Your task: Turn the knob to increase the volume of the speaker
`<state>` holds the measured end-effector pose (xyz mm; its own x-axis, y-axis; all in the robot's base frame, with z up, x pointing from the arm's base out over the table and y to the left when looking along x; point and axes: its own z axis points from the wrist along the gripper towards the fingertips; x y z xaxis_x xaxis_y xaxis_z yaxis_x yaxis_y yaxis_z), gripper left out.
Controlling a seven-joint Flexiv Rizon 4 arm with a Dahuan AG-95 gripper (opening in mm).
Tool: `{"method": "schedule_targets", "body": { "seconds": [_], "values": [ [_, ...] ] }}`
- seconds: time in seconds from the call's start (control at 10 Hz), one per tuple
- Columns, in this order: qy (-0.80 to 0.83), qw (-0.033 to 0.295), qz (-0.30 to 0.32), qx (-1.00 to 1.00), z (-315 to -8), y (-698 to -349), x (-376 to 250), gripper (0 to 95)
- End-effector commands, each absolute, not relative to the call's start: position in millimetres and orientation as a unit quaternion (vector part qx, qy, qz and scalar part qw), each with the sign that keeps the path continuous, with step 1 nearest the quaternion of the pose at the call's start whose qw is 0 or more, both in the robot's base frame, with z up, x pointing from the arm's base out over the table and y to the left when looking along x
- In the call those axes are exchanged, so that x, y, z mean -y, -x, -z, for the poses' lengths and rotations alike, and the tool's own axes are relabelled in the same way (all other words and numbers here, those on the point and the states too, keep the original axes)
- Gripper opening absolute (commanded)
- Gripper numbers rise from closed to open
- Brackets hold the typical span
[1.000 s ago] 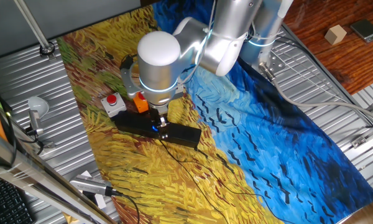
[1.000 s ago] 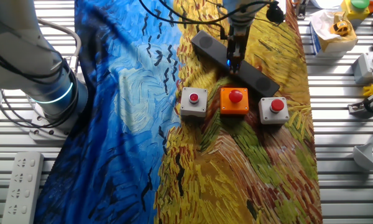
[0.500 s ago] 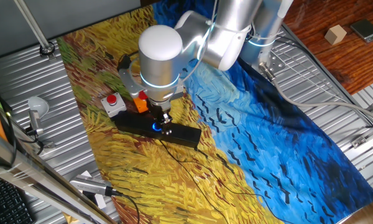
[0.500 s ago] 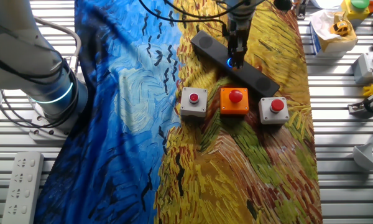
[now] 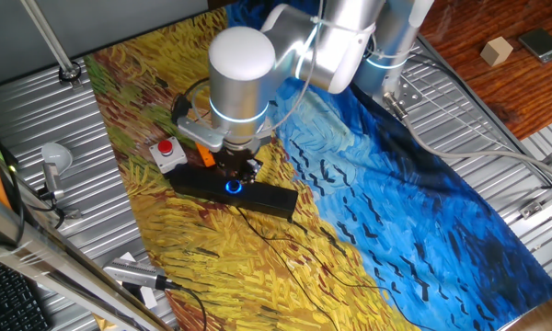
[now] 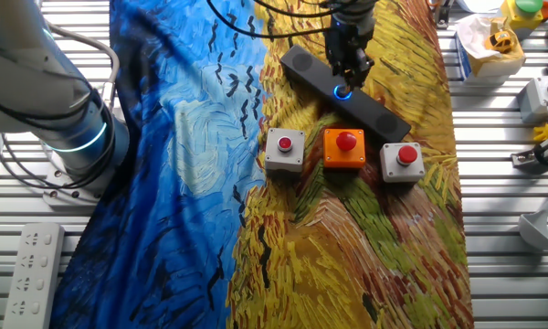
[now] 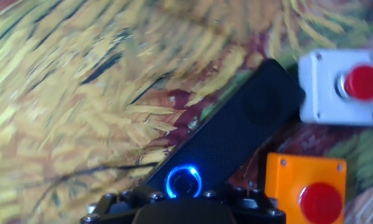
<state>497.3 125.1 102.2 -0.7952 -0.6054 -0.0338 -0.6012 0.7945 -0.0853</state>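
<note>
The speaker (image 5: 271,199) is a long black bar lying on the yellow part of the painted cloth; it also shows in the other fixed view (image 6: 384,114) and the hand view (image 7: 236,130). The knob (image 5: 232,188) glows blue at its middle and is uncovered in the other fixed view (image 6: 343,91) and the hand view (image 7: 184,180). My gripper (image 5: 242,169) hangs just above the knob, apart from it, with its fingers spread and holding nothing; it also shows in the other fixed view (image 6: 349,66). The hand view shows only the gripper's body along the bottom edge.
Three red push-button boxes stand in a row beside the speaker: grey (image 6: 285,150), orange (image 6: 344,148), grey (image 6: 402,161). Two of them show in the hand view (image 7: 336,87), (image 7: 304,190). A thin cable (image 5: 285,241) runs from the speaker across the cloth.
The gripper was down on the knob, partly hiding it. It has turned about its own axis, let go and risen a little. The knob's whole blue ring now shows.
</note>
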Motion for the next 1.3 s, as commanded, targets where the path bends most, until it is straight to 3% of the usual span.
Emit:
{"method": "schedule_targets", "body": {
  "seconds": [0.1, 0.6, 1.1, 1.3],
  "values": [
    [0.382, 0.029, 0.041, -0.923, -107, -496, -125, 0.0],
    [0.398, 0.027, 0.043, -0.916, -110, -496, -115, 0.0],
    [0.478, 0.025, 0.036, -0.877, -118, -501, 4, 0.0],
    [0.486, 0.019, 0.032, -0.873, -118, -501, 4, 0.0]
  ]
}}
